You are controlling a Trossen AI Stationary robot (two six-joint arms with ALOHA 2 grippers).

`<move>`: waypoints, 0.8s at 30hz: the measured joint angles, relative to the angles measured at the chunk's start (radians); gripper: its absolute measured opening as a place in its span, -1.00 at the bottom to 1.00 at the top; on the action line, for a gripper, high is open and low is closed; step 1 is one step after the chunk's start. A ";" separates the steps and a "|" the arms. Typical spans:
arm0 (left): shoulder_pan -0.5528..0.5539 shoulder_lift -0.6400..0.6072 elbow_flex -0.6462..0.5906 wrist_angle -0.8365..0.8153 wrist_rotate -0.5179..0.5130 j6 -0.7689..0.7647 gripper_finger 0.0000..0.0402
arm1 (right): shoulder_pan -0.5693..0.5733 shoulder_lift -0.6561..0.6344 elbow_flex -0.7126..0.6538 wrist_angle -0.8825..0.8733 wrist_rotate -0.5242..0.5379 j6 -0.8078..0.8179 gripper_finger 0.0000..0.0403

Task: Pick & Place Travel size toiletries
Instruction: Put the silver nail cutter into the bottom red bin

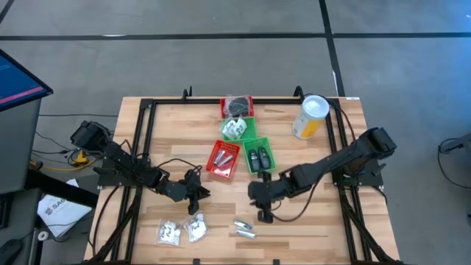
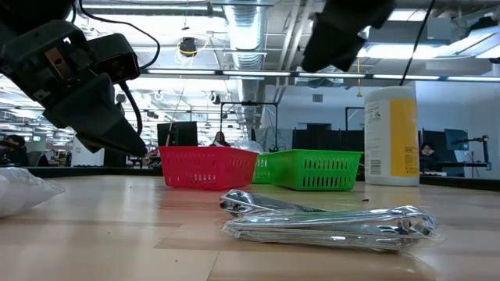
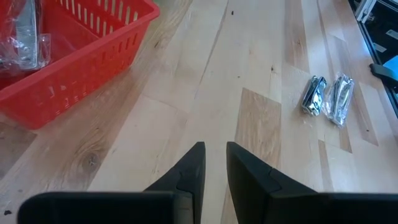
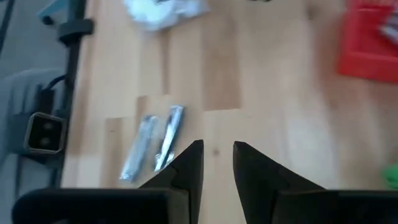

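On the pale wood table (image 1: 324, 169), I hold my left gripper low and my right one higher, near the front. My left gripper (image 3: 214, 163) hangs over bare wood beside the red basket (image 3: 81, 74). Its two dark pointed fingers stand a little apart with nothing between them. My right gripper (image 4: 217, 163) hangs over bare wood too, its fingers a small way apart and empty, near the two sachets (image 4: 152, 146).

The sachets are slim, shiny and crinkly, like foil, and they lie side by side, just touching. In the low view they look long and wrinkled (image 2: 328, 222). Two clear packets (image 1: 180, 232) with white stuff inside lie near the front left, soft and lumpy.

The baskets are plastic mesh with straight sides. The red basket holds clear wrapped things. A green basket (image 1: 259, 156) next to it holds small dark pieces. Farther back, another green one (image 1: 237, 128) holds white packets and another red one (image 1: 236, 106) holds something round and black. A tall yellow can (image 1: 310, 118) with a white lid stands upright at the back right.
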 joint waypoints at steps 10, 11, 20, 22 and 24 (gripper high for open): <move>0.000 0.000 0.000 0.018 0.000 0.000 -0.71 | 0.056 0.170 0.001 0.144 -0.002 0.054 -0.61; 0.000 0.000 0.000 0.019 0.000 0.000 -0.71 | 0.058 0.188 0.003 0.168 -0.003 0.058 -0.61; 0.000 0.000 0.000 0.046 0.000 -0.025 -0.71 | 0.075 0.286 0.039 0.199 -0.035 0.077 -0.61; 0.000 0.000 0.000 0.050 0.000 -0.027 -0.71 | 0.075 0.307 0.052 0.202 -0.045 0.079 -0.61; 0.000 0.000 0.000 0.058 0.000 -0.027 -0.71 | 0.075 0.317 0.052 0.213 -0.058 0.079 -0.61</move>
